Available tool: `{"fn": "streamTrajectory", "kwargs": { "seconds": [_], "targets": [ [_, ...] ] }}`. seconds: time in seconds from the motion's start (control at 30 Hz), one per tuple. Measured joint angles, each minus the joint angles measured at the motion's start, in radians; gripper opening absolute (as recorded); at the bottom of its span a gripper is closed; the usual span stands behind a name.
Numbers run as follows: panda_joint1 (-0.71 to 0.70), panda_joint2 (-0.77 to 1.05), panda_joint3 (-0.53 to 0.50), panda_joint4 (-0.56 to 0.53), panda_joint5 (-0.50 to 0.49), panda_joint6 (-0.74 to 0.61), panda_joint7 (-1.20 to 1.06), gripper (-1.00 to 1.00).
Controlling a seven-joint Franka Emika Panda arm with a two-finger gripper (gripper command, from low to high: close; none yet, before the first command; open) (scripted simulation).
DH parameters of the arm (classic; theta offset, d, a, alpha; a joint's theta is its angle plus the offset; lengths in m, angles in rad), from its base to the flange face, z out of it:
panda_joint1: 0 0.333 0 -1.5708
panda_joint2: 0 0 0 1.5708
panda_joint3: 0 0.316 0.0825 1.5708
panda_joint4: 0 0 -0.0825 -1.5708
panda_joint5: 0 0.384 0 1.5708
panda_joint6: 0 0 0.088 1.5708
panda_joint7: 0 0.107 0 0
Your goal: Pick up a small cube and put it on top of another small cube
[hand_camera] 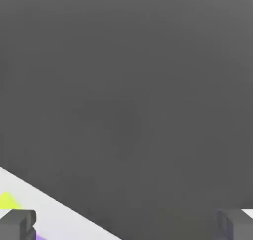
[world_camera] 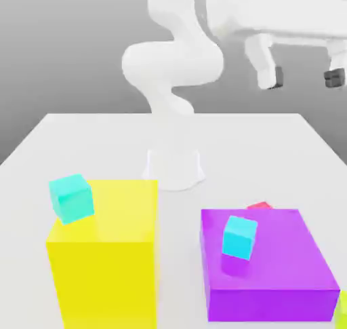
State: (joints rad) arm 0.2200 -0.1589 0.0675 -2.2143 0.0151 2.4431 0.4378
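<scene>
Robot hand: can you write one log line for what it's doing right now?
hand: open, empty, high above table | lime cube: at exterior view's right edge, untouched | cyan cubes: one on yellow block, one on purple block

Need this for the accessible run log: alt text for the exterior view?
White arm's open gripper hangs high above a white table. Cyan cubes sit on a large yellow block and a flat purple block; a lime cube peeks in at the exterior view's lower right corner.
</scene>
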Motion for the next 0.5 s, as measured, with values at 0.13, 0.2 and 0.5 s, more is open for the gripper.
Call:
{"fn": "streamTrajectory", "kwargs": {
  "seconds": [0.13,0.2,0.5],
  "targets": [
    [0.053,0.145,0.028,0.019,-0.015,0.032,-0.069,0.00],
    [0.077,0.218,0.038,0.029,-0.027,0.049,-0.100,0.00],
    [0.158,0.549,0.088,0.074,-0.123,0.118,-0.214,0.00]
  ]
}}
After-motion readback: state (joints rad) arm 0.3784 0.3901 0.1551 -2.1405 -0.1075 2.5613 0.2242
